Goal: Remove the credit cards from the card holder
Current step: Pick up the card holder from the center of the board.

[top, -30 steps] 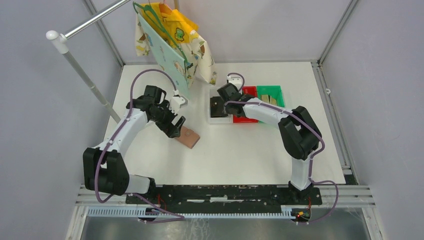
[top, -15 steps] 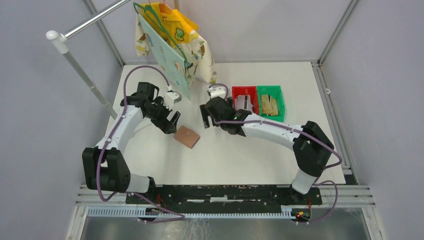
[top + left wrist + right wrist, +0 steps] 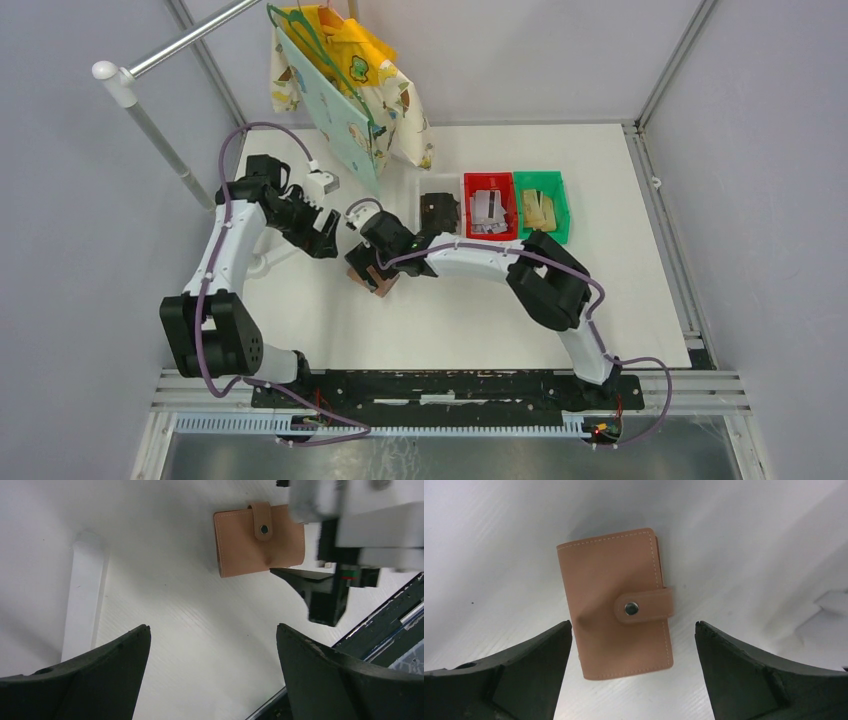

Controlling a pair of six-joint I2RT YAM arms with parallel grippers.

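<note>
While the pink card holder lies snapped shut on the white table, the right hand hovers directly above it, fingers spread wide. The left hand, also spread and empty, hangs just beside the right one. Beyond the right hand, three bins hold various items. Grey walls enclose the table, and cartoon-printed cloth hangs from a rail.

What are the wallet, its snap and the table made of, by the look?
The wallet looks like matte salmon leather or faux leather: stitched edges, a soft dent beside the strap. Its snap looks like metal: small, round, shiny. The table is white and matte with fine ribbed lines, maybe laminate or plastic; unclear which.
</note>
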